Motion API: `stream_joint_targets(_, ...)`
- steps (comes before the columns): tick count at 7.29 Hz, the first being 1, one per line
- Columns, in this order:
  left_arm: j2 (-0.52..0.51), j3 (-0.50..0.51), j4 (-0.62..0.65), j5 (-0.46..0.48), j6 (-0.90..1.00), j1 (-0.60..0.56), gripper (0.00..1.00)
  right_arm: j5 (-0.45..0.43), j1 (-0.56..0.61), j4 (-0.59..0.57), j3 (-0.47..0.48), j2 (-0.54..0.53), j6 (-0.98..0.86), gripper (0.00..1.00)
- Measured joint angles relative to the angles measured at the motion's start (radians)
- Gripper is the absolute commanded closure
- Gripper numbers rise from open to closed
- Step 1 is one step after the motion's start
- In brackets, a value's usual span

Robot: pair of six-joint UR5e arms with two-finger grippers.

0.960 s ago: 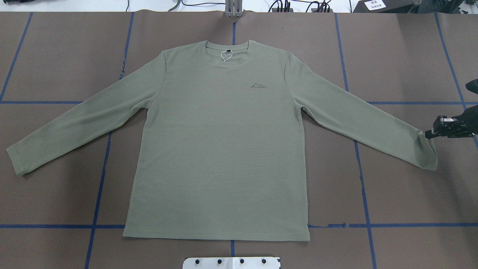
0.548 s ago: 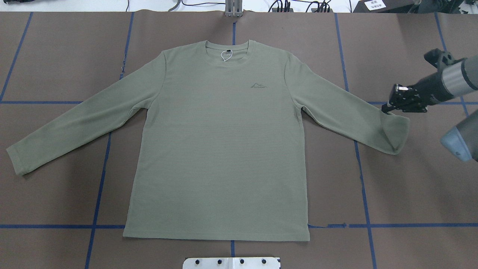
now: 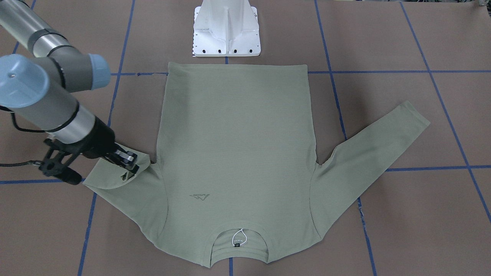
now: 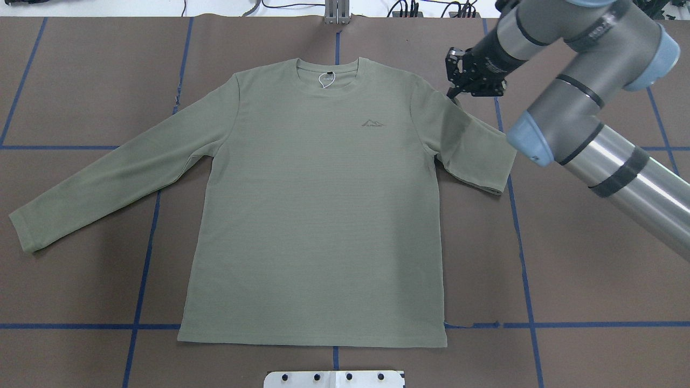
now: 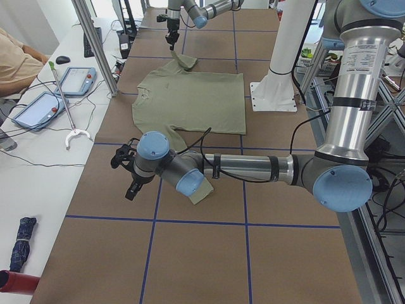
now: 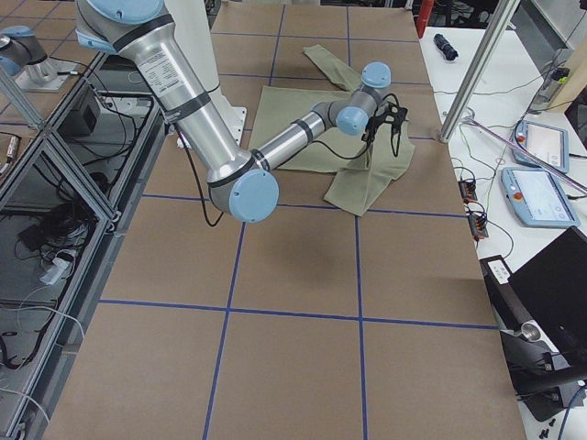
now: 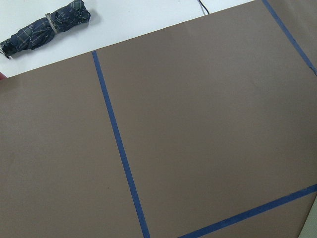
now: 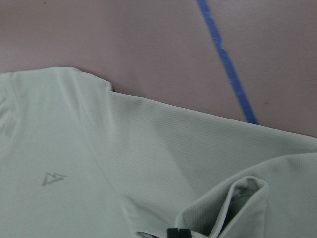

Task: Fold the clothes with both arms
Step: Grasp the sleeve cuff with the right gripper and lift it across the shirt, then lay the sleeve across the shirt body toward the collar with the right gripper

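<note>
The sage-green long-sleeved shirt (image 4: pixel 323 215) lies flat, front up, on the brown mat, neck toward the far edge. My right gripper (image 4: pixel 452 92) is shut on the cuff of its left sleeve, held just off the shoulder, so that sleeve is doubled back on itself (image 4: pixel 474 156). The front-facing view shows the same grip (image 3: pixel 132 166) on the raised cuff. The other sleeve (image 4: pixel 108 178) lies stretched out flat. My left gripper (image 5: pixel 126 174) hovers over bare mat beyond that sleeve's cuff, seen only from the side; I cannot tell whether it is open or shut.
The white pedestal base (image 3: pixel 226 30) stands at the shirt's hem side. Blue tape lines (image 4: pixel 143 269) grid the mat. A white side table holds teach pendants (image 5: pixel 79 79) and a folded umbrella (image 7: pixel 47 25). A person's arm (image 5: pixel 16 60) rests there.
My right gripper has carried the sleeve cuff from the far right of the mat inward and toward the neck side. The sleeve has gone from stretched out to folded back.
</note>
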Motion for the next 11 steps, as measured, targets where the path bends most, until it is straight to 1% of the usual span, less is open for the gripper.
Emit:
stream_joint_targets(1, -0.001, -0.001, -0.002, 0.0, 0.0, 0.0, 0.0, -0.083, -0.037, -0.019, -0.062, 0.103, 0.064, 1.0)
stream_joint_targets(2, -0.001, -0.001, -0.005, 0.0, -0.001, 0.0, 0.0, -0.146, -0.066, -0.024, -0.139, 0.203, 0.103, 1.0)
stream_joint_targets(3, -0.002, -0.002, -0.006, 0.0, 0.0, 0.0, 0.0, -0.179, -0.084, -0.025, -0.199, 0.287, 0.121, 1.0)
stream_joint_targets(4, -0.002, -0.003, -0.007, -0.001, 0.0, 0.0, 0.0, -0.205, -0.103, -0.025, -0.232, 0.347, 0.128, 1.0)
stream_joint_targets(5, -0.002, -0.005, -0.007, 0.0, 0.0, 0.001, 0.0, -0.246, -0.134, -0.015, -0.265, 0.391, 0.13, 1.0)
stream_joint_targets(6, -0.002, -0.006, -0.007, 0.0, 0.001, 0.0, 0.0, -0.296, -0.167, 0.026, -0.324, 0.431, 0.131, 1.0)
stream_joint_targets(7, -0.003, -0.008, -0.009, 0.0, 0.001, 0.0, 0.0, -0.33, -0.191, 0.083, -0.388, 0.464, 0.135, 1.0)
stream_joint_targets(8, -0.003, -0.009, -0.016, 0.0, 0.0, 0.0, 0.0, -0.344, -0.205, 0.115, -0.424, 0.491, 0.14, 1.0)
stream_joint_targets(11, -0.003, -0.008, -0.027, 0.0, 0.0, 0.0, 0.0, -0.388, -0.272, 0.179, -0.456, 0.538, 0.143, 1.0)
